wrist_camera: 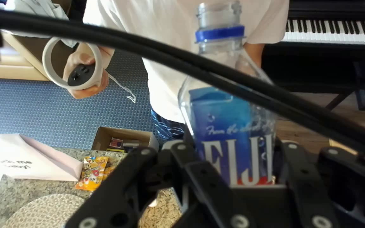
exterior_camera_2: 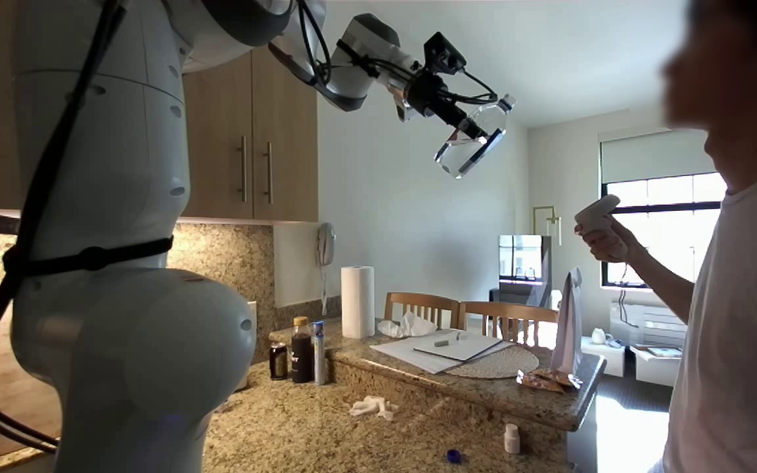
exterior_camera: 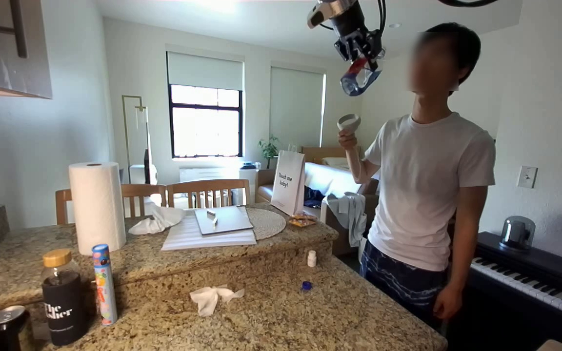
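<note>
We have the fingers (exterior_camera_2: 472,127) clamped on the bottle (wrist_camera: 230,126), its long axis crossing them at a tilt, neck (exterior_camera_2: 504,105) uppermost.

High above a granite counter (exterior_camera: 320,317), a robotic gripper (exterior_camera: 363,60) clutches a tilted clear bottle (exterior_camera: 358,80); beside the counter, a person (exterior_camera: 427,178) in a white T-shirt (exterior_camera: 417,197) holds up a pale ring-shaped device (exterior_camera: 349,124).

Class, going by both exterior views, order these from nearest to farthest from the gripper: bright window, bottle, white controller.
1. Bottle: held in the gripper.
2. White controller: held up, lower than the gripper.
3. Bright window: far across the room.
</note>
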`<state>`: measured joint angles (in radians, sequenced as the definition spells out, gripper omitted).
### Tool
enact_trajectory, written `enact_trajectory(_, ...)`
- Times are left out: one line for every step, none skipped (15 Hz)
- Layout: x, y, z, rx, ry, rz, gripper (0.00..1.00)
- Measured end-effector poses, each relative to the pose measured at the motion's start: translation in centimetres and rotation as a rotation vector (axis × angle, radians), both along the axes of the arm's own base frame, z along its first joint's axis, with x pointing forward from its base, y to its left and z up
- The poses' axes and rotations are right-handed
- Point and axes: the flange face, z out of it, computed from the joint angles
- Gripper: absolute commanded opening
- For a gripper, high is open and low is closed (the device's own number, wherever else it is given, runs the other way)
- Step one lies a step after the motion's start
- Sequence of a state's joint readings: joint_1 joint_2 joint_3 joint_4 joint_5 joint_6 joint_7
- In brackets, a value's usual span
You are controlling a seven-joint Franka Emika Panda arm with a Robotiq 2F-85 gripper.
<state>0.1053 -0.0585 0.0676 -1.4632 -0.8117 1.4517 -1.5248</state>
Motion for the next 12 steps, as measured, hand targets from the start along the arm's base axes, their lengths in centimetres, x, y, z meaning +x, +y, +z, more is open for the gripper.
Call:
enact_trajectory(-0.1,0.3,0.6,-0.003,0.004,0.02,0.22)
enact_trajectory(-0.2,0.6,1.1,-0.003,0.003,0.035,0.22)
enact_trajectory(-0.3,0.8,1.7,-0.002,-0.005,0.044,0.22)
enact_trajectory(-0.5,0.8,2.3,0.006,-0.017,0.047,0.22)
enact_trajectory(-0.6,0.9,2.8,0.019,-0.029,0.048,0.22)
enact_trajectory(-0.7,0.9,3.4,0.039,-0.035,0.048,0.22)
enact_trajectory(-0.9,0.9,3.8,0.058,-0.037,0.044,0.22)
enact_trajectory(-1.1,0.8,4.2,0.079,-0.035,0.042,0.22)
enact_trajectory(-1.3,0.7,4.6,0.098,-0.033,0.042,0.22)
enact_trajectory(-1.4,0.5,4.9,0.115,-0.026,0.05,0.22)
enact_trajectory(-1.5,0.3,5.3,0.123,-0.017,0.058,0.22)
enact_trajectory(-1.6,0.1,5.7,0.13,-0.004,0.064,0.22)
